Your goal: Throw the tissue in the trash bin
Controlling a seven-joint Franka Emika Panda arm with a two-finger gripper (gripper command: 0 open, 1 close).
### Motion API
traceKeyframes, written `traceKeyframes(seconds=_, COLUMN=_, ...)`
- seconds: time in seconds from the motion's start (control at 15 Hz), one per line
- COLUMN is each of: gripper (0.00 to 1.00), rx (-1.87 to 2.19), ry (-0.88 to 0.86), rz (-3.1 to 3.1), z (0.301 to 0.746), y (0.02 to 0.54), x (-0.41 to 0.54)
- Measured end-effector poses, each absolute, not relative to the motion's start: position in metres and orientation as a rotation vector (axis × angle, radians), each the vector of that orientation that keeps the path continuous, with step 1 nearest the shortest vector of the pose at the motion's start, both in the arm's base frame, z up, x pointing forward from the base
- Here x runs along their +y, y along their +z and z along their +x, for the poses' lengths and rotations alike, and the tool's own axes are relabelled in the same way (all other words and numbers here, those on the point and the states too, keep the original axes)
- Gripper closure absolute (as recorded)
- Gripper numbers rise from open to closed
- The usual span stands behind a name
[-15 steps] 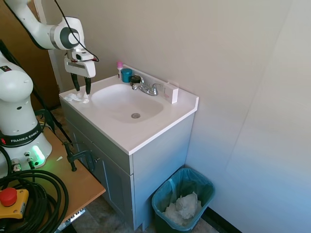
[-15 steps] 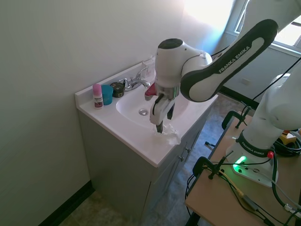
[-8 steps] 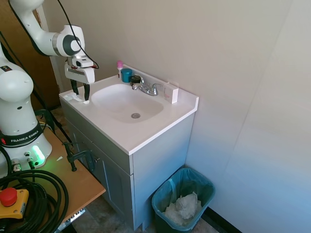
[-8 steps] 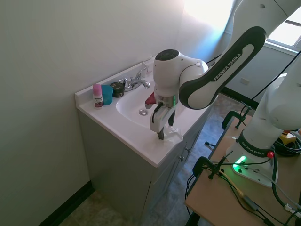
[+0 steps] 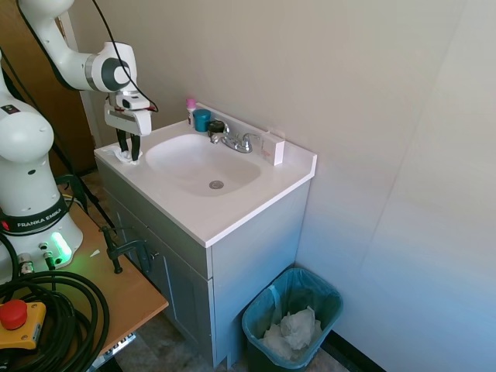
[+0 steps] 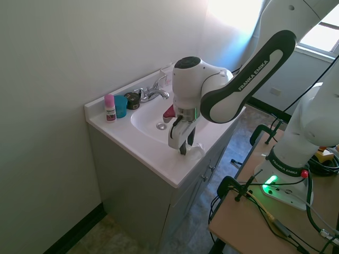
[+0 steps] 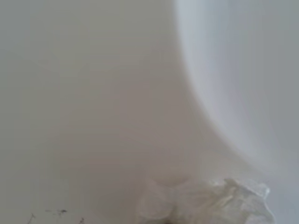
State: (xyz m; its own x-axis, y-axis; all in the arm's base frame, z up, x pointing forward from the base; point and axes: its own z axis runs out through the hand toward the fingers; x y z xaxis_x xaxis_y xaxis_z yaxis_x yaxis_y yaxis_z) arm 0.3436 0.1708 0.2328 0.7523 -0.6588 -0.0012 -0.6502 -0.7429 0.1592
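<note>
The tissue [image 5: 122, 156], small, crumpled and white, lies on the front left corner of the white vanity top [image 5: 232, 209], beside the basin. My gripper [image 5: 129, 153] stands upright on it, its fingers drawn in and shut on the paper, tips down at the counter. From the other side the tissue [image 6: 195, 152] sticks out beside the gripper [image 6: 180, 150]. Up close in the wrist view, the tissue [image 7: 205, 201] is blurred. The teal trash bin [image 5: 256, 310] stands on the floor right of the cabinet, lined with a bag and holding a heap of white paper [image 5: 292, 328].
At the back of the counter are a faucet [image 5: 232, 139], a teal cup [image 5: 201, 119], a pink-capped bottle [image 5: 190, 109] and a small white box [image 5: 273, 147]. A wooden table [image 5: 128, 291] stands close to the cabinet front. The wall runs behind the sink and the bin.
My gripper came down onto the tissue at the counter's corner, and its fingers drew closer together around it. The tissue now shows less, bunched between them.
</note>
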Motion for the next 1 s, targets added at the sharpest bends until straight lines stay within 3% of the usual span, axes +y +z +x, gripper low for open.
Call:
traceKeyframes(seconds=0.53, gripper=1.00, rx=-1.123, ry=-0.095, rz=2.849, z=0.358, y=0.257, x=0.163)
traceKeyframes(seconds=0.8, gripper=1.00, rx=-1.329, ry=0.154, rz=2.913, z=0.391, y=0.357, x=0.137)
traceKeyframes(seconds=1.0, gripper=1.00, rx=-1.603, ry=0.410, rz=2.883, z=0.415, y=0.446, x=0.060)
